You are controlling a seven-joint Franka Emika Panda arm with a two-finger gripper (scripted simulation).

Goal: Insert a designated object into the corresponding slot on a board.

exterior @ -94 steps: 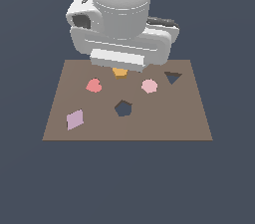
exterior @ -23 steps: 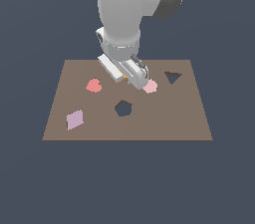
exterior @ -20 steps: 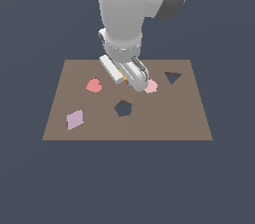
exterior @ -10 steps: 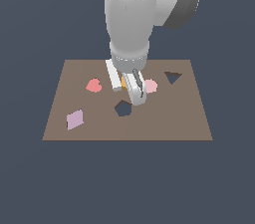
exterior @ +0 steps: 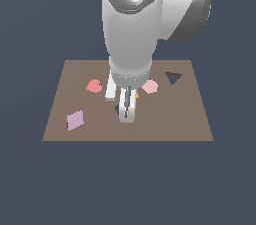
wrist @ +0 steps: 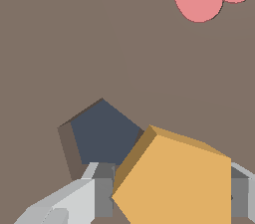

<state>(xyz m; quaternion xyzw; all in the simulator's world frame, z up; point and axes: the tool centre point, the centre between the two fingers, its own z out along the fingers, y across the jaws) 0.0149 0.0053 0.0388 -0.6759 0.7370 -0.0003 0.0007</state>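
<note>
Between the jaws of the gripper (wrist: 169,193), the orange block (wrist: 174,183) sits clamped, one finger (wrist: 74,200) showing on each flank, so the jaws are closed onto its sides. It hangs above the board (exterior: 190,119), partly overlapping the dark pentagon slot (wrist: 102,133) but not yet centred on it. Judgement: held high and flat so its outline can be matched to the cut-out before lowering.

Block's broad face is roughly parallel to the board. No real long axis; a pentagon is near-equal all round. Its corners look rotated somewhat against the slot's; exact angle cannot be told.

From the exterior view, only a sliver of orange (exterior: 136,96) shows beside the fingers. Around it lie a red heart piece (exterior: 93,86), pink polygon (exterior: 149,86), lilac diamond (exterior: 75,119), and a triangular hole (exterior: 173,76).
</note>
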